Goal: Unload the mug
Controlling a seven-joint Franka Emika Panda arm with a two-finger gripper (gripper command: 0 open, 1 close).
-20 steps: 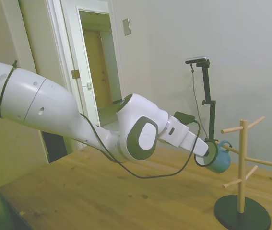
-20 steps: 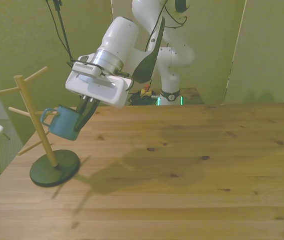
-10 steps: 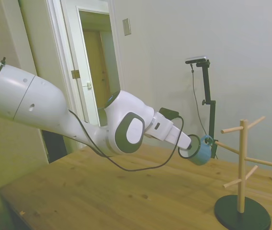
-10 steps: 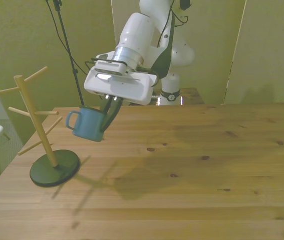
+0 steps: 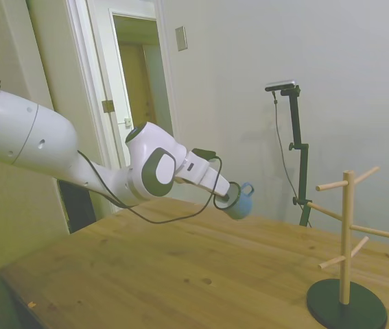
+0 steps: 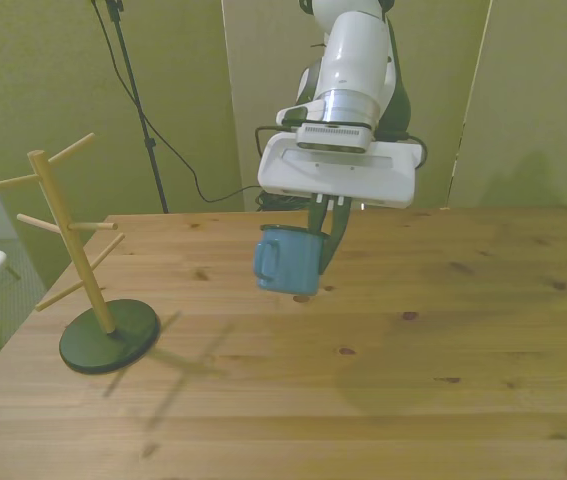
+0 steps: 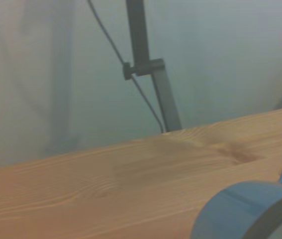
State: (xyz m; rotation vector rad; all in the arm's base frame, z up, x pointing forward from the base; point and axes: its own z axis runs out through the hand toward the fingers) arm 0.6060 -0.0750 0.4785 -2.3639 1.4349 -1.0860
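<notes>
Front view: the tool (image 6: 325, 232), clamped on the mug (image 6: 287, 260), has carried it clear of the rack (image 6: 75, 262).

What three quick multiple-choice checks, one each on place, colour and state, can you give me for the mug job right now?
1. Where is the mug?
A. hanging on a peg
B. held above the table, clear of the rack
C. standing on the table

2. What colour is the mug outside?
A. teal-blue
B. red
C. white

3. How is the gripper?
A. open and empty
B. shut on the mug
C. resting on the rack's base

Answers: 1 B, the mug hangs in the air over the table, well aside from the wooden rack. 2 A, both room views show it teal-blue. 3 B, the fingers clamp its rim.
</notes>
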